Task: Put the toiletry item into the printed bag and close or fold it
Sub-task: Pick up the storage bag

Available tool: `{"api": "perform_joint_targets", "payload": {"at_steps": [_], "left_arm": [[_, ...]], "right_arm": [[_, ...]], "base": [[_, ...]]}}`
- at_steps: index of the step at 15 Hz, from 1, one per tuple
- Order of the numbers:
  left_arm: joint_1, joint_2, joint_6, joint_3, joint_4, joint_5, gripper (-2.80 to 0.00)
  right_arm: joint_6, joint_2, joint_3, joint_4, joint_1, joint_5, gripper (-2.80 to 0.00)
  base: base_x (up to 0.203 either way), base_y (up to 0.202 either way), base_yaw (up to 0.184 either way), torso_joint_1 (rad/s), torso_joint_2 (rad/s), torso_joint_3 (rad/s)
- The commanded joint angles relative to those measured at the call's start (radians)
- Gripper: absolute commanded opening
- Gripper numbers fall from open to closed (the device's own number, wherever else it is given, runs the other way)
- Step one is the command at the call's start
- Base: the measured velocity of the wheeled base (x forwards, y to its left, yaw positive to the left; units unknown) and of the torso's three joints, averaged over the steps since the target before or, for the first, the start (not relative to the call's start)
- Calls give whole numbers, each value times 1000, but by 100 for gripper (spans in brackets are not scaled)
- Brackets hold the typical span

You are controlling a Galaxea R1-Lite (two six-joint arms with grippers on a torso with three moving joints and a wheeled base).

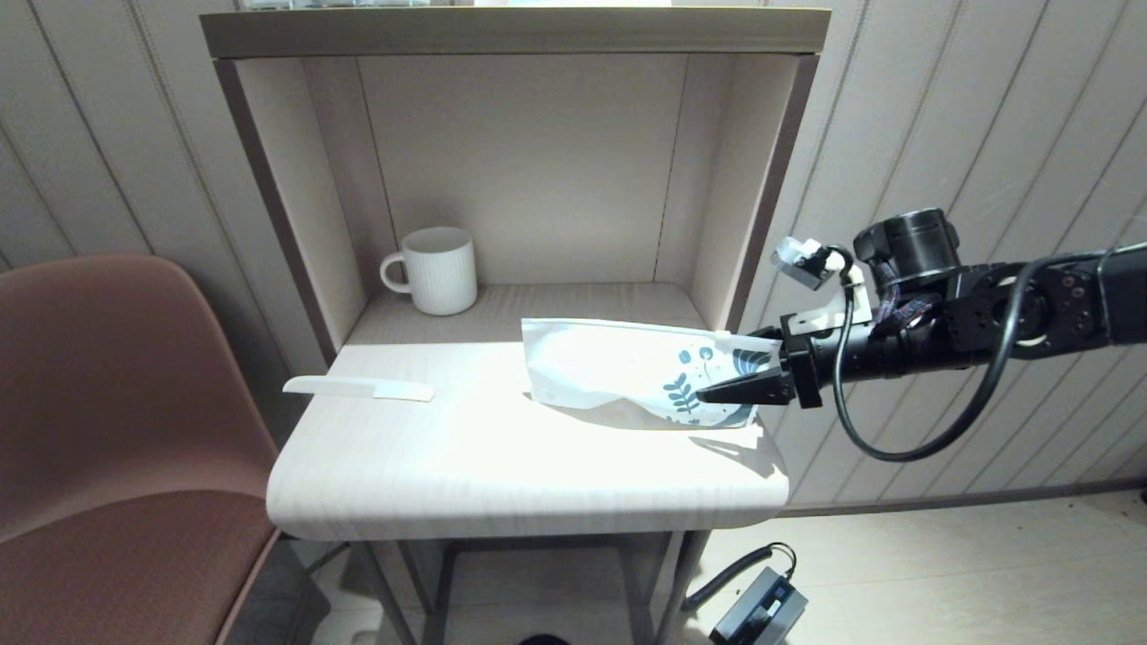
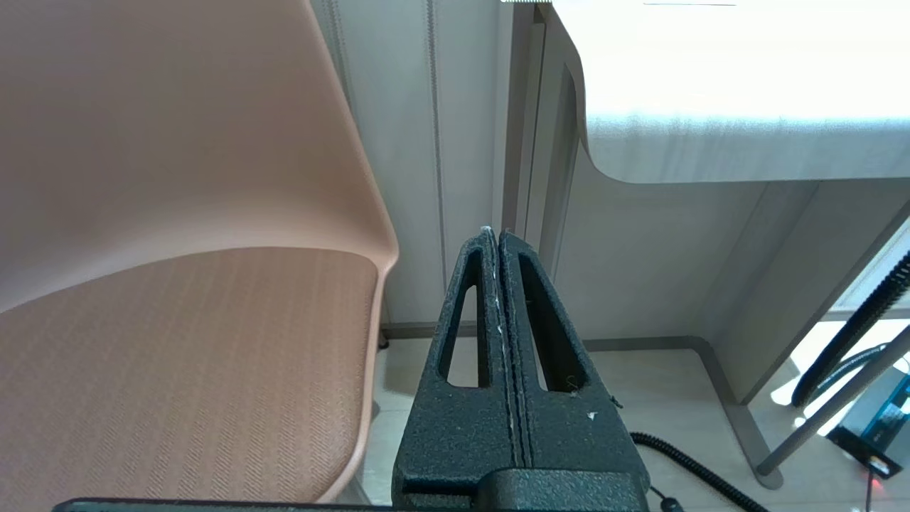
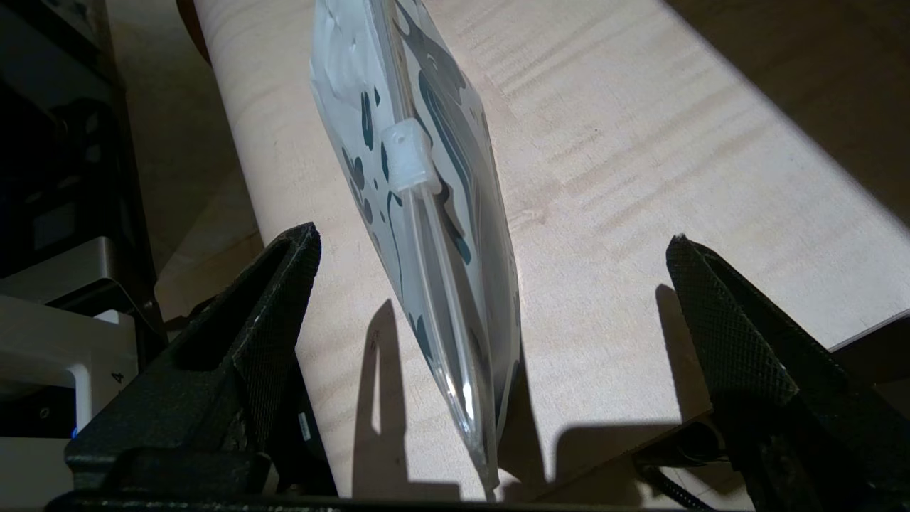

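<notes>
The toiletry item, a flat white comb (image 1: 358,388), lies on the left part of the table (image 1: 502,484), near its edge. The printed bag (image 1: 627,365) lies on the right part, its blue-printed end toward my right gripper (image 1: 737,374). That gripper is open. In the right wrist view its fingers (image 3: 284,299) stand wide on either side of the bag's zip edge (image 3: 441,284), apart from it, with the right gripper (image 3: 492,236) level with that end. A white slider (image 3: 407,153) sits on the zip strip. My left gripper (image 2: 495,235) is shut on nothing, low beside the table.
A white ribbed mug (image 1: 436,269) stands at the back left inside the shelf alcove. The alcove's right wall (image 1: 762,215) is close behind my right gripper. A brown chair (image 1: 107,403) is left of the table. A small device (image 1: 757,614) with a coiled cable lies on the floor.
</notes>
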Motion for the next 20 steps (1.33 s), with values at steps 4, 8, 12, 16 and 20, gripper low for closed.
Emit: {"api": "perform_joint_targets", "payload": {"at_steps": [4, 8, 12, 16, 20], "left_arm": [[0, 1, 0, 0, 0, 0, -280], [-1, 1, 0, 0, 0, 0, -280], [0, 1, 0, 0, 0, 0, -280], [0, 1, 0, 0, 1, 0, -280], [0, 1, 0, 0, 1, 0, -280]], "right_arm": [[-3, 7, -5, -1, -1, 5, 0], [-6, 5, 1, -2, 0, 5, -280], [-8, 2, 1, -1, 1, 6, -280], [-7, -31, 31, -4, 35, 7, -280], [0, -109, 68, -10, 47, 1, -280]], "base": [[0, 0, 0, 0, 0, 0], [0, 0, 0, 0, 0, 0], [0, 0, 0, 0, 0, 0], [0, 0, 0, 0, 0, 0], [0, 0, 0, 0, 0, 0]]}}
